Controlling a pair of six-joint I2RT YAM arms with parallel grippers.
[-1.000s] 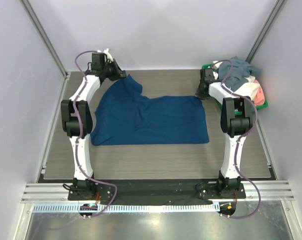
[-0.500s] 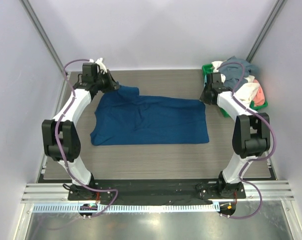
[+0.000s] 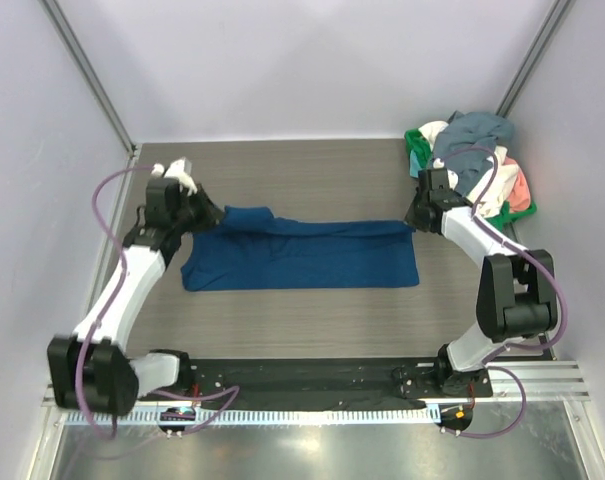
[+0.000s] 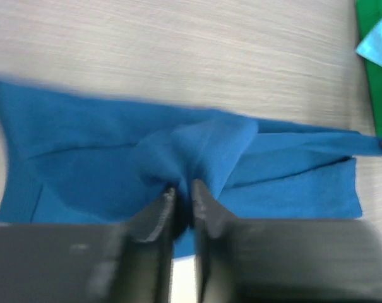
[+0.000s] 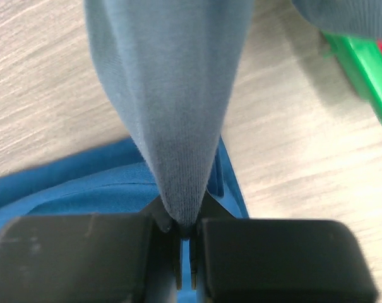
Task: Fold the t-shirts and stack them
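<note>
A navy-blue t-shirt (image 3: 302,255) lies folded into a long flat band on the wooden table. My left gripper (image 3: 214,213) sits at its far left corner. In the left wrist view its fingers (image 4: 181,189) stand a narrow slit apart, with a bunched peak of the blue cloth (image 4: 197,148) pinched between them. My right gripper (image 3: 414,213) is at the far right corner. It is shut (image 5: 185,230) on a fold of cloth (image 5: 172,95) that looks paler close to the lens, with the blue shirt (image 5: 71,183) spread beneath it.
A green basket (image 3: 414,150) stands at the back right, holding a heap of grey-blue (image 3: 477,135), white and salmon-pink (image 3: 522,190) shirts. Its rim shows at the right edge of the left wrist view (image 4: 374,63) and the right wrist view (image 5: 361,69). Walls close in on both sides.
Both grippers have carried the shirt's far edge toward the near side, laying it over the rest. The shirt has gone from a broad spread to a narrow band.
</note>
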